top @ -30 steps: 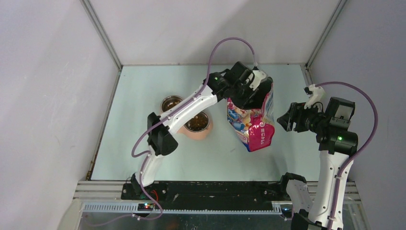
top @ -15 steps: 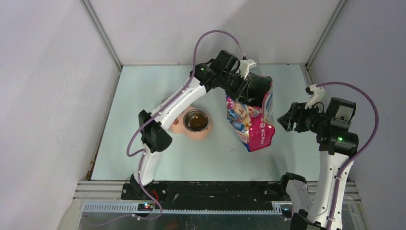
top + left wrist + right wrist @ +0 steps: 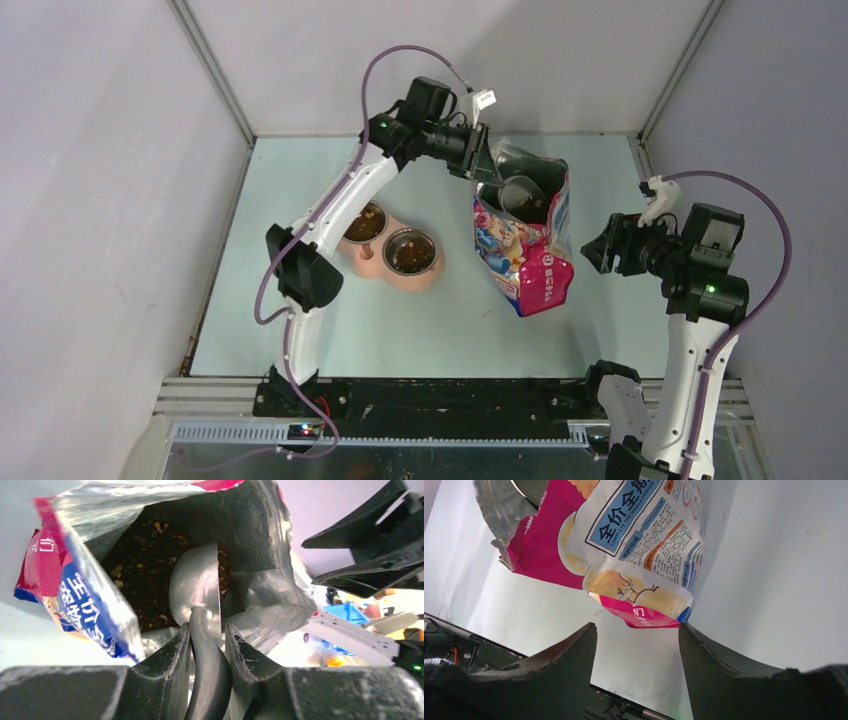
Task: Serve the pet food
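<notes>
Pet food (image 3: 142, 565) lies loose in the open bag (image 3: 525, 255), where the left end effector (image 3: 206, 632), clamped on the scoop (image 3: 197, 585) handle, should dig deep and lift level without spilling, while the right end effector (image 3: 636, 627) hangs open, empty, beside the bag.

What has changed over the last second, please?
The left arm swung leftward, uncovering the twin-bowl feeder; the left gripper, shut on the scoop, drew back to the bag mouth, the scoop's bowl now showing inside over the pet food. The bag, feeder and open right gripper stayed put.
</notes>
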Controlling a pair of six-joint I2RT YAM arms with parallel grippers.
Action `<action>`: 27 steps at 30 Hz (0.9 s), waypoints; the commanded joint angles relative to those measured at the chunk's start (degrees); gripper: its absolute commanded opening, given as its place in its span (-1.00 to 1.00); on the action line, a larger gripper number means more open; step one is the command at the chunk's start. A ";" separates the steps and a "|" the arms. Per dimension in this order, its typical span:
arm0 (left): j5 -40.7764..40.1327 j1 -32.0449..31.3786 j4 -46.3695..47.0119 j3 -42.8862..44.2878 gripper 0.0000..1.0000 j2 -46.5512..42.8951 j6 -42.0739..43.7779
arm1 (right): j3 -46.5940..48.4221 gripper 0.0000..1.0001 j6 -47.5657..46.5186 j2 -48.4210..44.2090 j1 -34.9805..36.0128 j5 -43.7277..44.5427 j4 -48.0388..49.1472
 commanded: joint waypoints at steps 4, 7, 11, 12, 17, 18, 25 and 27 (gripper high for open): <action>10.31 3.89 10.79 -5.78 -1.00 -7.18 -14.22 | 0.32 0.27 -0.81 0.73 -0.63 1.31 -0.12; 12.86 4.61 17.61 -10.91 -1.00 -8.23 -20.57 | 0.39 0.28 -1.04 1.04 -0.74 1.65 -0.41; 16.02 5.50 25.86 -16.73 -1.00 -8.74 -29.94 | 0.38 0.27 -0.87 1.39 -1.04 1.63 -0.36; 16.14 5.89 26.43 -17.34 -1.00 -8.67 -31.33 | 0.39 0.27 -0.76 1.48 -1.25 1.55 -0.35; 15.21 8.14 28.79 -18.19 -1.00 -8.72 -34.18 | 0.37 0.27 -0.55 1.94 -2.01 1.43 -0.63; 15.10 8.44 28.82 -18.18 -1.00 -8.73 -34.50 | 0.34 0.27 -0.55 2.01 -2.13 1.44 -0.62; 15.58 11.96 30.94 -22.34 -1.00 -9.99 -38.20 | 1.22 0.27 -2.19 2.97 -2.39 2.86 -2.46; 16.17 12.59 32.52 -24.45 -1.00 -9.91 -40.43 | 2.09 0.27 -3.07 3.27 -2.24 3.62 -3.55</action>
